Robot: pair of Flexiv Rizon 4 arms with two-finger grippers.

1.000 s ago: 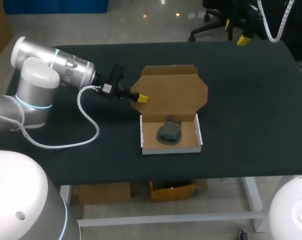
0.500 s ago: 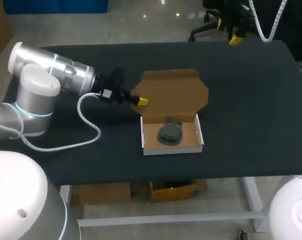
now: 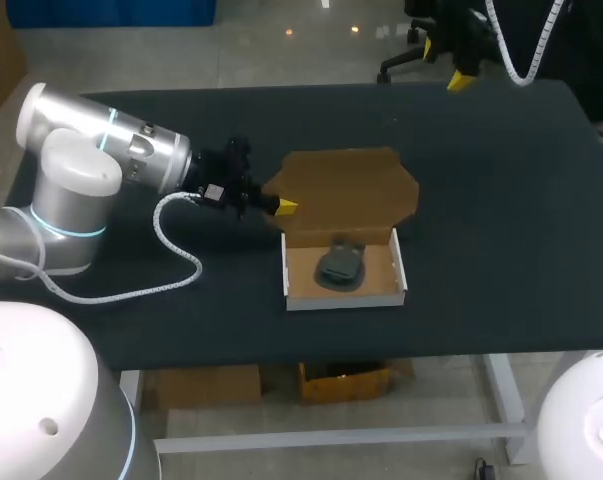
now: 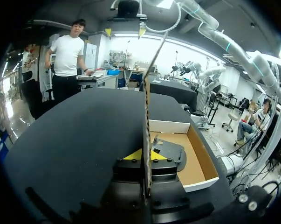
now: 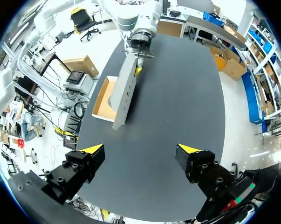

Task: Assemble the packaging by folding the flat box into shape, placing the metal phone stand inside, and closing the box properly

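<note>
Lid (image 3: pixel 346 190) stands steeper than a second ago. Left gripper (image 3: pixel 284 207) pinches its 9 o'clock edge. Phone stand (image 3: pixel 337 265) lies inside the box (image 3: pixel 343 298). Right gripper (image 3: pixel 445 63) is spread wide over the bench (image 3: pixel 501 200) at 1 o'clock.

No legible text, numbers or signs anywhere. One small pale tag (image 3: pixel 218 191) sits just behind the left end effector (image 3: pixel 286 207); its print is too small to read.
</note>
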